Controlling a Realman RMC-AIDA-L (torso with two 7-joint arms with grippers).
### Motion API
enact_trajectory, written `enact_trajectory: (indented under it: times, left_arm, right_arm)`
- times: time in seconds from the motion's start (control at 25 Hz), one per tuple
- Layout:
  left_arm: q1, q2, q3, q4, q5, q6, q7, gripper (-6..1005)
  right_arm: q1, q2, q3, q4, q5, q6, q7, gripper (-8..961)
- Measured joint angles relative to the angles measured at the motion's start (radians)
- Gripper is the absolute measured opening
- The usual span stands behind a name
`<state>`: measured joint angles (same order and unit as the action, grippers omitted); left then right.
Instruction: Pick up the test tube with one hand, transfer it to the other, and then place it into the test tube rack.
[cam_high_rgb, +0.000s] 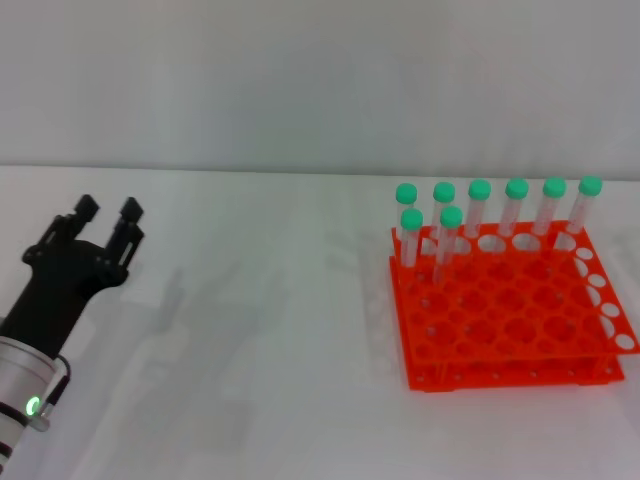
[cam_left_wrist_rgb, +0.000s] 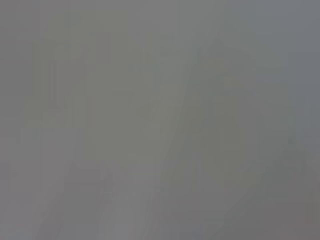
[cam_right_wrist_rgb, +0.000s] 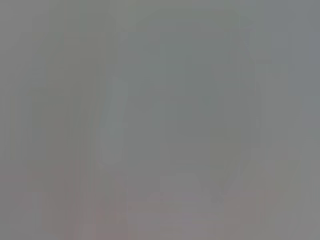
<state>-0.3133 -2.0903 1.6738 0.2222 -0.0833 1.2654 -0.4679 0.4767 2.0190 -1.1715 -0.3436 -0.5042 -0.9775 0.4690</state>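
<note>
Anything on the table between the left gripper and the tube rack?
Nothing visible. The left gripper hangs open and empty at the left, and bare white table runs from it to the orange rack. Eight green-capped tubes stand along the rack's far side. The right gripper is out of view.

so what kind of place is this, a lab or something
Probably a lab-style test bench. An orange test tube rack holding eight green-capped tubes stands on a plain white table against a bare wall. The left gripper hovers at the table's left with fingers open. The right arm is not in view.
</note>
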Motion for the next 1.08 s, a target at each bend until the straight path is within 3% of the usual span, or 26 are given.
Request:
enact_trajectory:
  times: [0.28,0.6,1.08]
  left_arm:
    - [-0.018,-0.001,0.001,-0.008,-0.042,-0.001,0.001,574]
    - [-0.027,-0.003,0.000,-0.008,-0.043,-0.002,0.028,574]
    - [-0.022,-0.009,0.007,-0.007,-0.106,0.000,0.019,574]
  right_arm:
    - [0.035,-0.002,0.007,0.090,0.199,0.007,-0.215,778]
    - [0.064,-0.002,0.046,0.121,0.221,0.013,-0.226,872]
    - [0.074,-0.002,0.057,0.132,0.354,0.023,-0.231,872]
